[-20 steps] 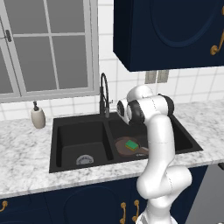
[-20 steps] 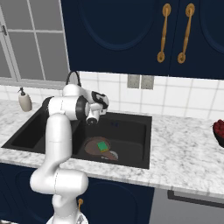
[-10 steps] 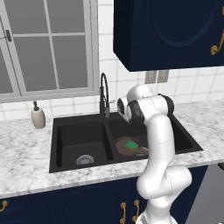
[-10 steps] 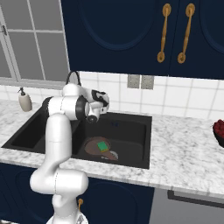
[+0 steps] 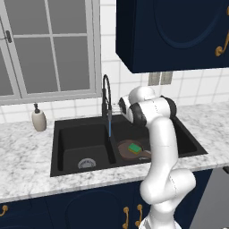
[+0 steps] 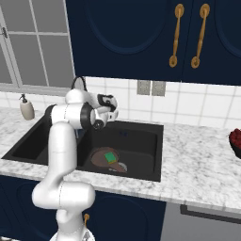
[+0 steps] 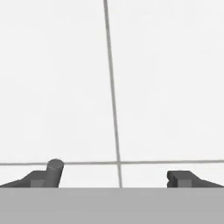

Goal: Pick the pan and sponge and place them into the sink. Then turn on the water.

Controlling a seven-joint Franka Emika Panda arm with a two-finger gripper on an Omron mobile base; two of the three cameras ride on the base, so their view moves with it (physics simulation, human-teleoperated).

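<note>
Two matte black basins (image 5: 80,147); round brown pan (image 5: 129,151) under green sponge (image 5: 134,147); pincer (image 7: 113,177) wide open, empty.

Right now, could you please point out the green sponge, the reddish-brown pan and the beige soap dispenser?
Green sponge (image 5: 133,147), left base view, top face.
Reddish-brown pan (image 5: 123,149), left base view, inner floor.
Beige soap dispenser (image 5: 39,120), left base view, bottle body.

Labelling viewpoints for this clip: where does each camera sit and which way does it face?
Left base view: behind the arm's left, looking down at the sink; arm rises lower right.
Right base view: behind its right, same sink; arm rises lower left.
Hand view: on the hand, facing white wall tiles; open end effector at bottom.
Both base views share the pan, sponge and faucet.
</note>
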